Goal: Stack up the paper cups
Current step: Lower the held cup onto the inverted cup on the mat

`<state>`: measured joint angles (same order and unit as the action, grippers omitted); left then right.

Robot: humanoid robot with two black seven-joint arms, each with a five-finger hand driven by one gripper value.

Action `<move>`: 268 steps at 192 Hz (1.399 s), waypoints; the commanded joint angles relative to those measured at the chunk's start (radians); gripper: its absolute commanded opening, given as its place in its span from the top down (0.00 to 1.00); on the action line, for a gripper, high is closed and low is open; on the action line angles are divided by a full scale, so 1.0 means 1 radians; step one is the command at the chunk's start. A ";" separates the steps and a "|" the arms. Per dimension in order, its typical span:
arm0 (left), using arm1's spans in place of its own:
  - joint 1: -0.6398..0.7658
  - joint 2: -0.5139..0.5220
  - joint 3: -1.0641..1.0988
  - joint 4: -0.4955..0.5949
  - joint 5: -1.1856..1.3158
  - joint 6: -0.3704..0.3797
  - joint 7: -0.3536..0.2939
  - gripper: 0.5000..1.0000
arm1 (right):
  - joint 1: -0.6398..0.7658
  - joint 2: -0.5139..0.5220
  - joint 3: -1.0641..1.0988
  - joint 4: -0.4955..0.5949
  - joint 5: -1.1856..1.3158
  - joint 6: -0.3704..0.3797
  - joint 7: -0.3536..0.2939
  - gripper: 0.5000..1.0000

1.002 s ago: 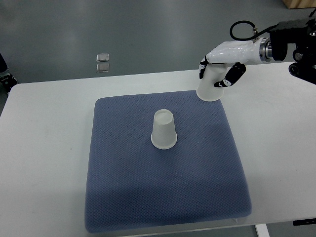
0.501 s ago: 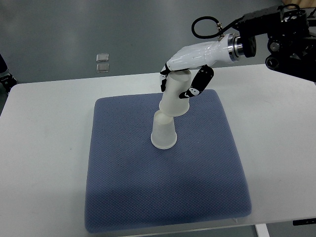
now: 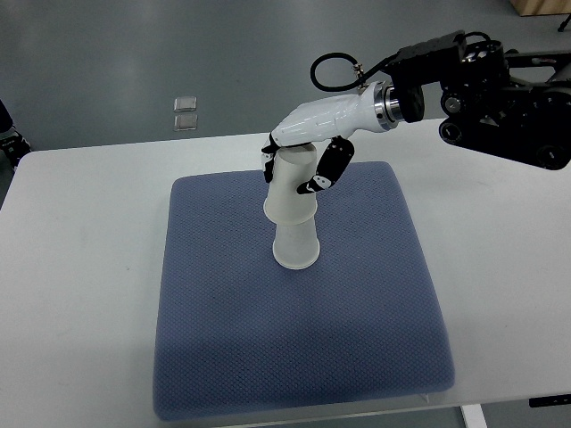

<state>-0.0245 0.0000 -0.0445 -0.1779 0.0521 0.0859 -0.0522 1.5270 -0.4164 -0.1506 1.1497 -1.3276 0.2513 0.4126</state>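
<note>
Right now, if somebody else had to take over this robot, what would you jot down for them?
Right hand: shut on the upper cup, upside down, over the stack.
Left hand: not in view.
Lower cup: upside down near the middle of the blue mat.
Done: upper cup brought over and partly down on the lower cup.
Left: seat it fully, open the hand, pull back.

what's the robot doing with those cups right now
The robot's right hand grips an upside-down paper cup and holds it directly over a second upside-down cup that stands on the blue mat. The held cup leans a little and its rim overlaps the top of the standing one, but it is not pushed down over it, so the stack is not finished. The left arm is out of view.
</note>
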 commanded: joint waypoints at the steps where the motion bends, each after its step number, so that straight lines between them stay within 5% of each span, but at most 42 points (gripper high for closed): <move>1: 0.000 0.000 0.000 0.000 0.000 0.000 0.000 0.00 | -0.002 -0.005 -0.003 -0.001 -0.002 -0.001 0.000 0.84; 114: 0.000 0.000 0.000 0.000 0.000 0.000 0.000 0.00 | -0.061 -0.016 -0.006 -0.012 -0.021 -0.026 0.000 0.83; 154: 0.000 0.000 0.000 0.000 0.000 0.000 0.000 0.00 | -0.071 -0.013 -0.006 -0.012 -0.021 -0.026 0.000 0.66; 204: 0.000 0.000 0.000 0.000 0.000 0.000 0.000 0.00 | -0.102 0.001 -0.006 -0.021 -0.021 -0.063 0.000 0.63; 234: 0.000 0.000 0.000 0.000 0.000 0.000 0.000 0.00 | -0.103 0.001 -0.004 -0.021 -0.019 -0.064 0.000 0.46; 249: 0.000 0.000 0.000 0.000 0.000 0.000 0.000 0.00 | -0.102 -0.001 -0.001 -0.021 -0.013 -0.066 0.000 0.28; 268: 0.000 0.000 0.000 0.000 0.000 0.000 0.000 0.00 | -0.102 -0.002 0.000 -0.021 -0.008 -0.066 0.000 0.26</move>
<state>-0.0246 0.0000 -0.0445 -0.1779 0.0520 0.0859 -0.0522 1.4238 -0.4173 -0.1527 1.1290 -1.3406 0.1859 0.4123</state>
